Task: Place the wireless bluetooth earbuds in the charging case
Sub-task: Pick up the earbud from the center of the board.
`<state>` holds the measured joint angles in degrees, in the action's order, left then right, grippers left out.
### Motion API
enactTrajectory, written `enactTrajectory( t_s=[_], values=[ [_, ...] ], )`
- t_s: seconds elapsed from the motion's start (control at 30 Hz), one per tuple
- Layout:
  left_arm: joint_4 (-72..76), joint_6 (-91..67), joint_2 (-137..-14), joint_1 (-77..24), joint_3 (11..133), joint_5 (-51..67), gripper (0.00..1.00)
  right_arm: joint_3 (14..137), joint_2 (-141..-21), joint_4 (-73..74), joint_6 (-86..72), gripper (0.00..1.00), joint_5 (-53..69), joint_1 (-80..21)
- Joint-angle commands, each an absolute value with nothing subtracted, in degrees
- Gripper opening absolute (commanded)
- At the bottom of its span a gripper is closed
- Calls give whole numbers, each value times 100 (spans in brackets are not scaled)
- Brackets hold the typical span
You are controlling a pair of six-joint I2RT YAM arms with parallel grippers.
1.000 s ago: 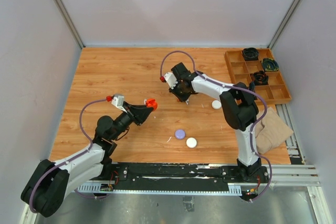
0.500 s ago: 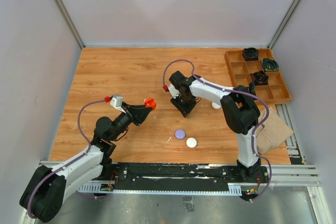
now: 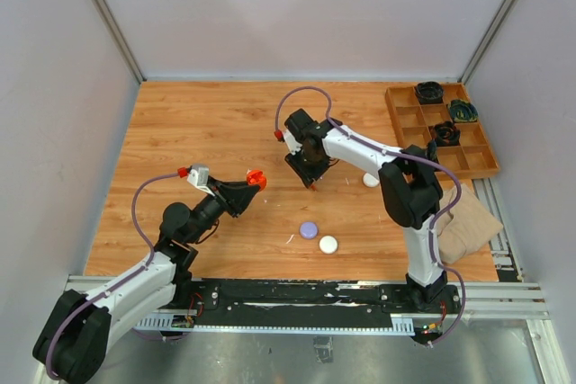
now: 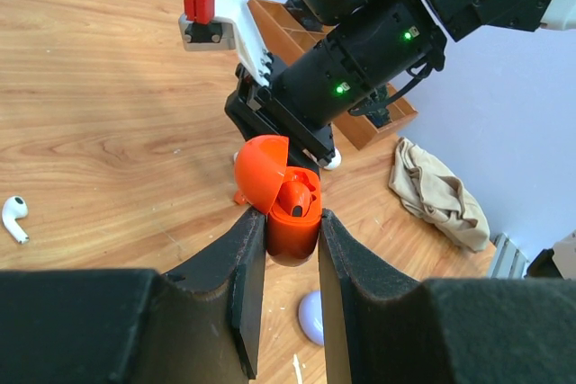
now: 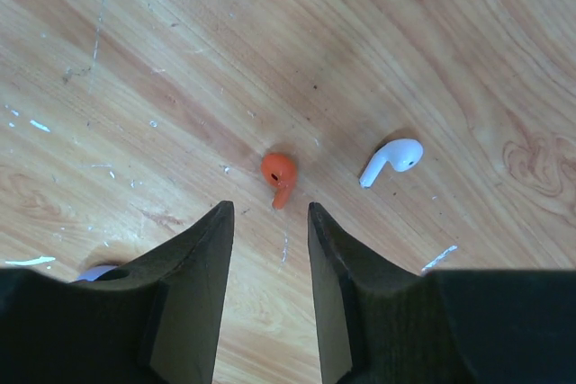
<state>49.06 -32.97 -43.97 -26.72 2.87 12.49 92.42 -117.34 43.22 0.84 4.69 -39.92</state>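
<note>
My left gripper (image 4: 290,222) is shut on an orange-red charging case (image 4: 293,227) held above the table. Its lid is open and one orange earbud (image 4: 298,195) sits inside. The top view shows that gripper (image 3: 250,183) left of centre. My right gripper (image 5: 270,210) is open and empty, pointing down at the table. A loose orange earbud (image 5: 278,173) lies just beyond its fingertips, and a white earbud (image 5: 392,158) lies to the right of that. The right gripper (image 3: 306,173) is near the table's middle. Another white earbud (image 4: 13,216) lies at the left in the left wrist view.
A lilac puck (image 3: 309,229) and a white puck (image 3: 328,244) lie near the front centre. Another white puck (image 3: 371,179) lies by the right arm. A wooden compartment tray (image 3: 393,119) stands at the back right. A beige cloth (image 3: 463,222) lies at the right edge.
My right gripper swung down toward the front, then back up and left. The left gripper stayed in place with the case still in it.
</note>
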Motion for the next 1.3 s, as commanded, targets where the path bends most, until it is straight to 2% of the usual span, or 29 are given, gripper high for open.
enactTrajectory(
  t_s=[0.0, 0.5, 0.73, 0.97, 1.27],
  values=[
    [4948, -3180, -4339, -2629, 270, 1187, 0, 9434, -12025, 4431, -114, 39, 405, -4075],
    [5098, -3199, -4544, -2626, 299, 1281, 0, 9504, -12538, 4416, -448, 32, 298, -4069],
    [5192, -3199, -4636, -2623, 300, 1332, 0, 9474, -12516, 4389, -465, 23, 134, -4063],
    [5365, -3118, -4762, -2627, 328, 1404, 0, 9040, -11928, 4050, -456, 17, 209, -4063],
    [5964, -2874, -4797, -2626, 307, 1822, 0, 7967, -9995, 3077, -171, 14, 686, -4121]
  ],
)
